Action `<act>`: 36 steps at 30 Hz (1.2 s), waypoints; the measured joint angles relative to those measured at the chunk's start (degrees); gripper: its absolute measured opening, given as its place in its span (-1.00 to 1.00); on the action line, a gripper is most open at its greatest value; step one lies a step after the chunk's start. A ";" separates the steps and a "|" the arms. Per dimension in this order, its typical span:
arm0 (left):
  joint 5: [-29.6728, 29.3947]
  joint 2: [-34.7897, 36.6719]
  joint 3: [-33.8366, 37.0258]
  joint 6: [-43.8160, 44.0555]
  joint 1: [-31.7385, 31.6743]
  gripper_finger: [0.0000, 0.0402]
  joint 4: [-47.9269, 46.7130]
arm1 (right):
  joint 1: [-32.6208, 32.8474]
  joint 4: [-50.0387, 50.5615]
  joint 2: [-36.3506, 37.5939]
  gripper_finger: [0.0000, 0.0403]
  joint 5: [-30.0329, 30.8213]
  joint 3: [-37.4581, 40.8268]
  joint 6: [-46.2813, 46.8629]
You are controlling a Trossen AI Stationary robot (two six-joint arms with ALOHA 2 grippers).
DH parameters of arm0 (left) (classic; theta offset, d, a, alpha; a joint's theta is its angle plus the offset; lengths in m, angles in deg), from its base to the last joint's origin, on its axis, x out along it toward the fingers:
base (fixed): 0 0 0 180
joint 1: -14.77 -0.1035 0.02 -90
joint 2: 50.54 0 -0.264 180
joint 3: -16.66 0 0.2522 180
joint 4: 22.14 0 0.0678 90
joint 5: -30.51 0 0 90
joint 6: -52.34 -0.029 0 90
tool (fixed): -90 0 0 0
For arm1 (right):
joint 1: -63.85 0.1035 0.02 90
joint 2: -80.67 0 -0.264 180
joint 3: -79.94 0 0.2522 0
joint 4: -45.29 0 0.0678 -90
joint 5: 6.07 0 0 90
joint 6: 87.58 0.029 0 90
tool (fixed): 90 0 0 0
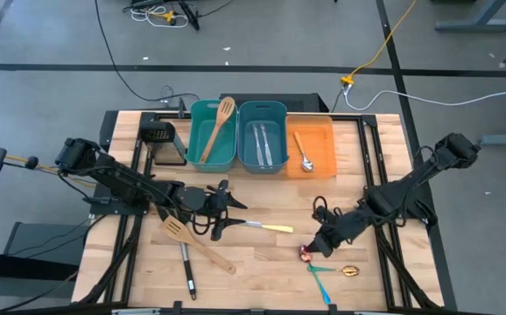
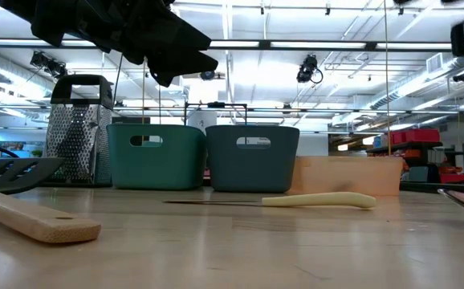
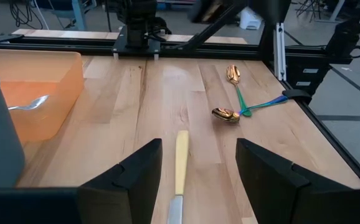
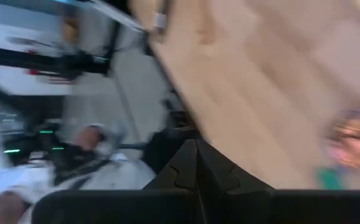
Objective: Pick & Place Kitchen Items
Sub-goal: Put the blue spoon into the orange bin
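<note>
A yellow-handled knife (image 1: 266, 227) lies flat on the table, and it also shows in the low view (image 2: 320, 201). My left gripper (image 1: 224, 216) hangs open above the knife's blade end. In the left wrist view the knife (image 3: 180, 163) lies below the gap between the fingers, untouched. My right gripper (image 1: 316, 248) is shut and raised, near a red-handled spoon (image 1: 305, 254). In the blurred right wrist view my right gripper (image 4: 195, 163) holds nothing, and the spoon (image 4: 354, 134) lies off to one side. One more spoon lies near the table's near edge.
A wooden spatula (image 1: 196, 245) and a black turner (image 1: 186, 271) lie near the left arm. Along the far edge stand a teal bin (image 1: 202, 150) holding a spatula, a blue-grey bin (image 1: 263, 164) with knives, an orange bin (image 1: 323, 166) with a spoon, and a grater (image 1: 161, 140).
</note>
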 joint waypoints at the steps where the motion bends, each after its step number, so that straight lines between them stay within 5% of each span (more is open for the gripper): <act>1: 0.02 0.00 0.00 0.02 0.00 0.05 0.02 | 0.60 -2.80 -0.55 -0.96 0.68 -0.11 -0.43; 4: 0.01 0.00 0.00 0.11 0.00 0.05 0.04 | 2.07 -4.92 -3.55 -0.96 1.39 -3.22 -2.55; 10: 0.01 0.00 0.00 0.37 0.01 0.05 0.05 | 4.71 7.30 -12.68 -0.96 1.22 -16.48 -1.97; 21: 0.02 0.00 0.00 0.39 0.02 0.05 0.04 | 11.29 30.64 -29.20 -0.96 -2.64 -38.60 14.54; 36: 0.02 0.00 0.00 0.37 0.02 0.05 -0.04 | 12.26 23.78 -36.74 -0.93 -9.16 -33.02 11.29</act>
